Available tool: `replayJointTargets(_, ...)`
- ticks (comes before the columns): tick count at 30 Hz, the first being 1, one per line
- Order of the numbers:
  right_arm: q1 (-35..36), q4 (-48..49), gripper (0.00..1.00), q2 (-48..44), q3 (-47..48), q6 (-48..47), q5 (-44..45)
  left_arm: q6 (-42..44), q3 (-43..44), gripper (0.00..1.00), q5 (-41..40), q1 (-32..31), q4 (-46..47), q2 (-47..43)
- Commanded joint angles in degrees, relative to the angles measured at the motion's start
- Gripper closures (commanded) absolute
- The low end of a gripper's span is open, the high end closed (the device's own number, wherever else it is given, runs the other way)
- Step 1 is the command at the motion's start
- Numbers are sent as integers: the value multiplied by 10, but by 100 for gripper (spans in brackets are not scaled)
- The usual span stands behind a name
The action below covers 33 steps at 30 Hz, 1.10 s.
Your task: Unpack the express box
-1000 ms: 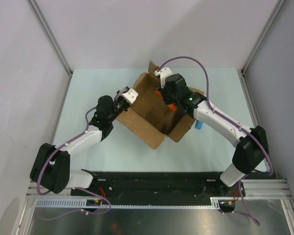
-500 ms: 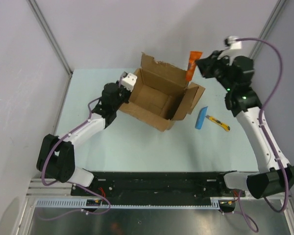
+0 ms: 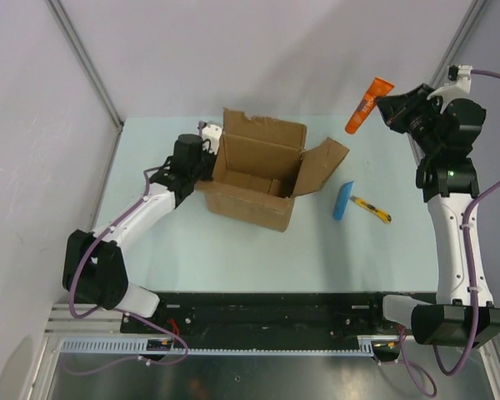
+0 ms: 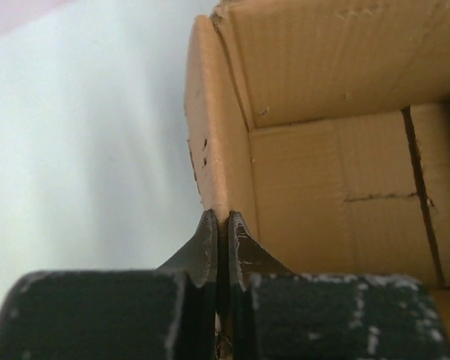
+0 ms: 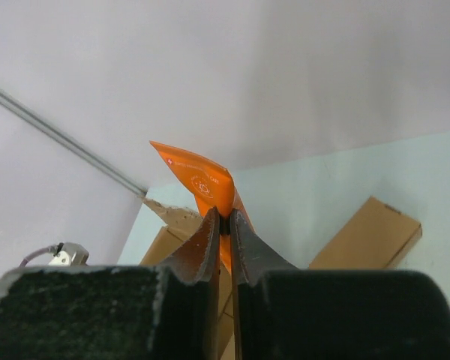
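Mid-counter, a bit left of centre, sits the express box [image 3: 248,202], upright, top open, flaps splayed. Rear flap stands up. Right flap hangs out toward the blue item [image 3: 342,202] and yellow knife [image 3: 372,209], which lie on the counter [image 3: 192,242] just right of the box, not touching it. On the box's left wall the left gripper [image 4: 219,219] is pressed together on the top rim close to a corner, w/ the cardboard edge caught in the pinch. Over the far right corner the right gripper [image 5: 223,215] hangs in the air, well clear of the box, pinching an orange pouch [image 3: 368,104].

Handling, my read: corrugated card, so light & fairly stiff across the walls but weak at the flap creases. Prob. near empty. What shows of the inside is bare card, though the near wall hides part of the floor. Being light, it'll likely skid or tip on the smooth counter if tugged w/o being pinned. Best hold is the wall rim by a corner, where the left gripper has it; a flap would just fold away. A hard squeeze may dent the flutes, nothing worse.
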Motion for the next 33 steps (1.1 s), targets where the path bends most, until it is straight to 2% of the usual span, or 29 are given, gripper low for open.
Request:
replayJointTargets(1,-6,-87,100,16,-17,44,-31,-57,8,100,2,6,-72,-44)
replayJointTargets(4,8,-115,100,33,-63,68,-59,-59,-13,99,-1,13,-79,-79)
replayJointTargets(7,31,-160,100,46,-92,57,-36,-58,-30,99,-2,27,-82,-104)
replayJointTargets(13,31,-243,100,118,-121,30,12,-60,-57,98,4,36,-82,-122)
replayJointTargets(20,31,-191,100,229,-148,24,36,-56,-60,94,9,37,-82,-140)
replayJointTargets(21,47,-190,100,242,-149,27,42,-56,-60,94,9,38,-81,-145)
replayJointTargets(24,60,-160,93,284,-154,31,46,-56,-58,89,16,38,-80,-146)
replayJointTargets(29,75,-148,67,307,-154,37,104,-56,-45,86,23,38,-81,-142)
replayJointTargets(33,74,-170,59,292,-154,37,129,-55,-34,84,30,38,-81,-148)
